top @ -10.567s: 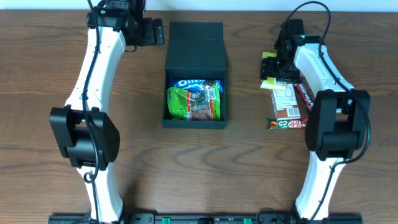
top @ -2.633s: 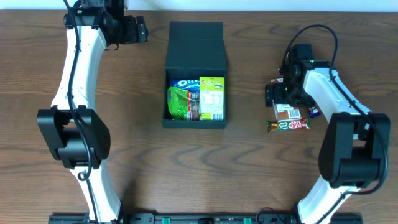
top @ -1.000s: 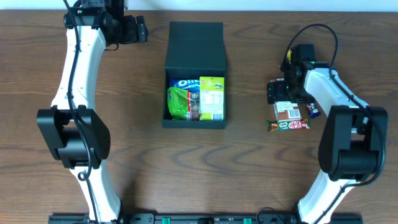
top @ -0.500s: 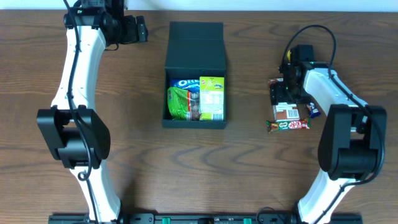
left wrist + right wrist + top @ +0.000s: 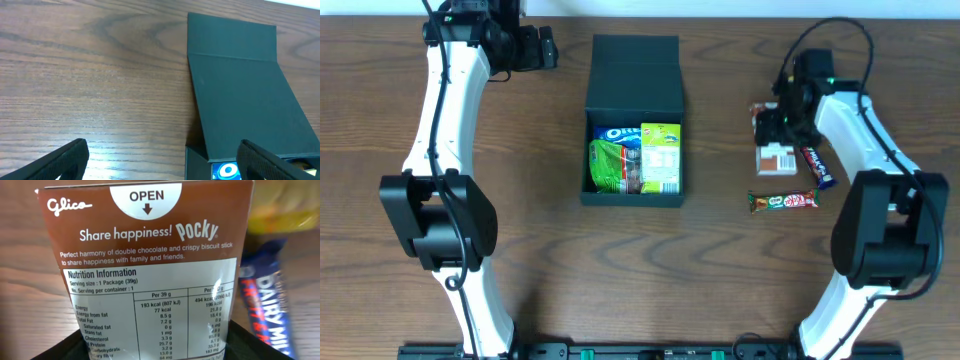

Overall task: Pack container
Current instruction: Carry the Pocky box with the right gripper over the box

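Observation:
The container is a dark teal-black box with its flap lid folded back. It holds a blue Oreo packet, a green packet and a yellow-green box. My right gripper is shut on a brown Pocky box to the right of the container. In the right wrist view the Pocky box sits between my fingers. My left gripper is open and empty, up left of the lid. The lid also shows in the left wrist view.
A blue Dairy Milk bar lies right of the Pocky box and shows in the right wrist view. A green and red bar lies below it. A blurred yellow packet lies behind the Pocky box.
My right gripper has closed on the Pocky box and carried it away from the green and red bar, toward the table's far edge. The left arm has not moved.

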